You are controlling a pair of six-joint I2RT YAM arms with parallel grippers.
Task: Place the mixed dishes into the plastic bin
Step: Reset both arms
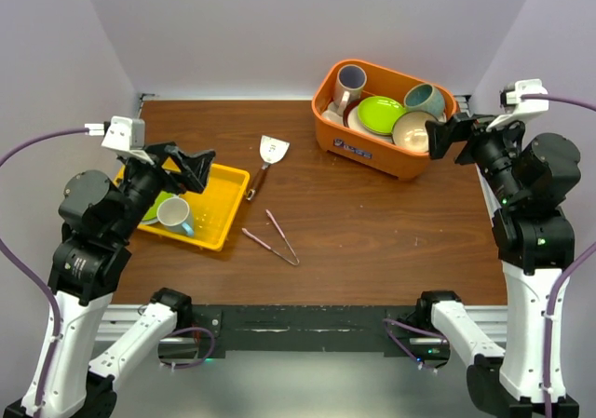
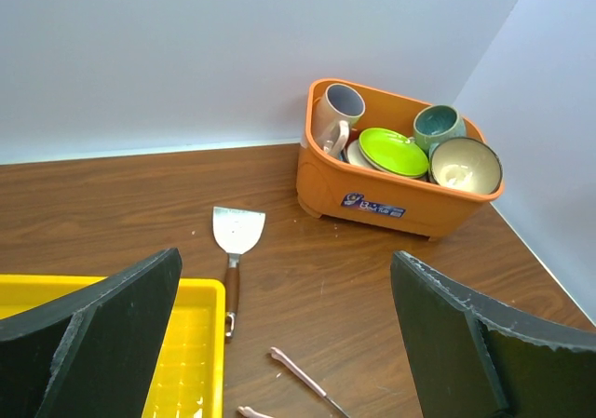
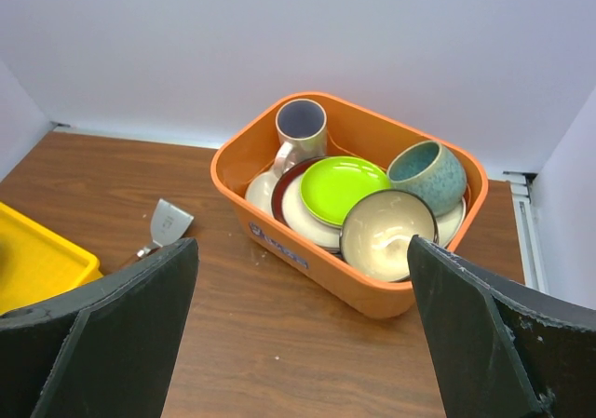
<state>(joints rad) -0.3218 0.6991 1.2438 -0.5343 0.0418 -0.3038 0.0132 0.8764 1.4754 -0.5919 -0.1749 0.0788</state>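
The bin point(image 1: 372, 148) is parked at the table's back right, already loaded. A lavender mug point(image 1: 349, 85), lime plate point(image 1: 382, 114), teal mug point(image 1: 424, 97) and bowl point(image 1: 412, 131) are packed in over other plates. A pale mug point(image 1: 174, 213) is left in the tray point(image 1: 222, 211) at left, with something green half-hidden beside it, maybe a plate. A spatula point(image 1: 270, 153) and tongs point(image 1: 275, 236) are laid in between. The left gripper point(image 2: 286, 253) and right gripper point(image 3: 303, 241) are both spread wide, with nothing held.

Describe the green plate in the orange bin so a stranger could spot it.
Find the orange bin at the far right corner of the table. Inside, the lime-green plate lies on paler plates, between a pale mug and a teal mug; it is the only bright green dish there.
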